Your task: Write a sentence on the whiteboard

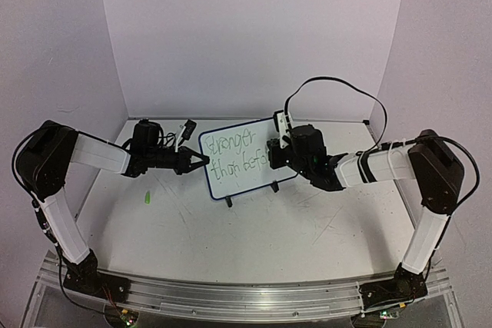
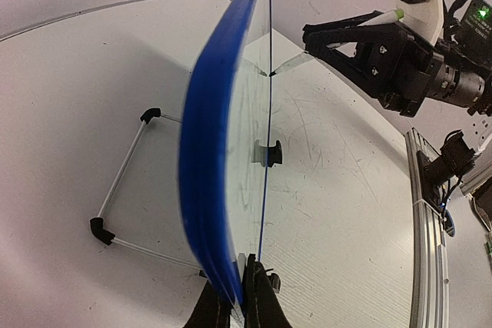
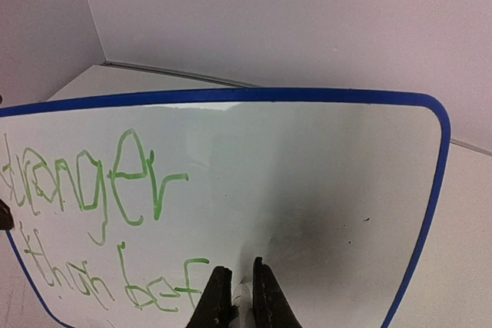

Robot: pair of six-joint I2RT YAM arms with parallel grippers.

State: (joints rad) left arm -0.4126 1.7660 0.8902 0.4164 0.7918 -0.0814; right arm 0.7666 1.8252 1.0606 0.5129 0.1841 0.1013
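- The top view alone shows the whole scene; a small rectangular whiteboard (image 1: 254, 180) with rounded corners and a thin dark frame stands upright mid-table on black clip feet, between the two arms; a small green scrap (image 1: 144, 199) lies apart on the scuffed white table (image 1: 231, 243)
- From there the left gripper (image 1: 203, 160) meets the board's left edge and the right gripper (image 1: 270, 151) its right half
- Only the left wrist view gives the board edge-on, its rim plainly blue; the left gripper's black fingers (image 2: 257, 301) are pinched onto that edge; a thin wire stand (image 2: 121, 172) sits behind the board and one clip foot (image 2: 269, 154) in front
- This view also shows the right gripper clamped on a slim white pen (image 2: 292, 63) with a green end, its tip touching the board face
- Only the right wrist view makes the sentence (image 3: 115, 190) legible close up; thin green handwriting in two lines, partly cut off, "tranger" above "than bef"; the right half of the white surface is bare, with faint smudges; the fingers sit narrowly together at the bottom
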